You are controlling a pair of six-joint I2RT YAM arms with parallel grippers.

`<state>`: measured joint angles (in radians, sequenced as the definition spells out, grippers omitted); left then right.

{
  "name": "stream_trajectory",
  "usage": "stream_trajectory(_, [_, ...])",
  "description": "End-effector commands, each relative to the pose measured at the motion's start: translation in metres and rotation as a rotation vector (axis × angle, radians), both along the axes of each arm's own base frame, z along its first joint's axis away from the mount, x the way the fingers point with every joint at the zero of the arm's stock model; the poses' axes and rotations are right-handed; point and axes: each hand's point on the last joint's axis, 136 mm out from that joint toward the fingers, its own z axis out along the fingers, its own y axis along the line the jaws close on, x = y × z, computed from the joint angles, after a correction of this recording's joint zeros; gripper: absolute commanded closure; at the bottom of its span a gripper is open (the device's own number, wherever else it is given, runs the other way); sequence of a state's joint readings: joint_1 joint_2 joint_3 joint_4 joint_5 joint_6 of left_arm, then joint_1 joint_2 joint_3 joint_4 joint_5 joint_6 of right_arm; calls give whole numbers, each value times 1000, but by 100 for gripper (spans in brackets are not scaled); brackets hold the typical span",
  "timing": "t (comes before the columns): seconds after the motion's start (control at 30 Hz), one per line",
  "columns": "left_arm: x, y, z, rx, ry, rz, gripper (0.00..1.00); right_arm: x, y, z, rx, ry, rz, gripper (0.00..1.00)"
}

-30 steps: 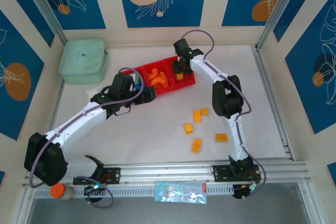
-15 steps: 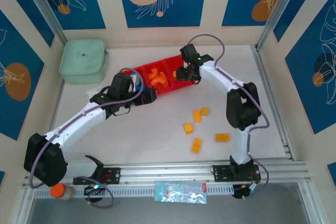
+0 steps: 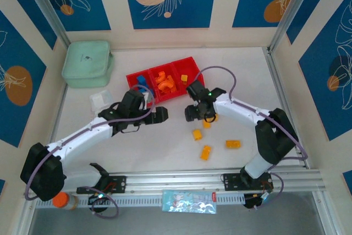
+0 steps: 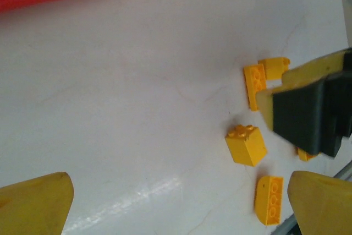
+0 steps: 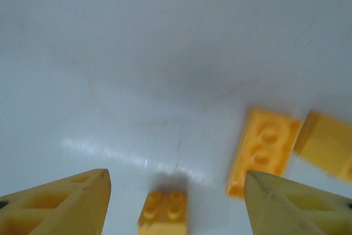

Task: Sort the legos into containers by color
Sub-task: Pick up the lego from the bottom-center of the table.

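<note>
The left gripper point(image 4: 179, 182) has its fingers spread wide with nothing between them, over bare table point(image 4: 121, 92). Loose yellow legos point(image 4: 246, 144) lie ahead of it, toward its right finger. The red tray point(image 3: 193, 75) lies beyond its fingertips, with blue, orange and yellow bricks in separate compartments. The right gripper point(image 5: 176, 175) points down with its fingers apart, empty. A square yellow brick point(image 5: 163, 216) lies on the table between its fingers. Contact cannot be told. A flat yellow brick point(image 5: 264, 149) lies just ahead of the finger at the right of the wrist view.
</note>
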<state>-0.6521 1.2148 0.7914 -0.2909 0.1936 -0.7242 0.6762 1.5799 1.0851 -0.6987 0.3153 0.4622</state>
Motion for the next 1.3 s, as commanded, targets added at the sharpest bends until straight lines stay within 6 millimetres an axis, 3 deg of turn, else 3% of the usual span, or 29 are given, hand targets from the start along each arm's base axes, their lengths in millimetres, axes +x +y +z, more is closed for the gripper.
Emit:
stream_trajectory(0.0, [-3,-4,2,-30,-14,30,1,-21,-3,-6,-29,14,-25,31])
stream_trajectory(0.13, [-7,-6,-1,-41,-16,44,1,-39,-7,-24,-67,58,-35,28])
stream_trajectory(0.37, [-13,-2,-3,-29,-9,53,1,-52,-2,-43,-87,111,5,29])
stream_trajectory(0.77, [-14,0,-4,-15,-13,52,1,-54,1,-55,-106,122,22,51])
stream_trajectory(1.07, [-11,-1,2,-14,-30,45,1,-45,7,-28,-60,75,31,66])
stream_trajectory(1.27, [0,4,18,17,-78,57,1,-11,9,18,14,-33,10,66])
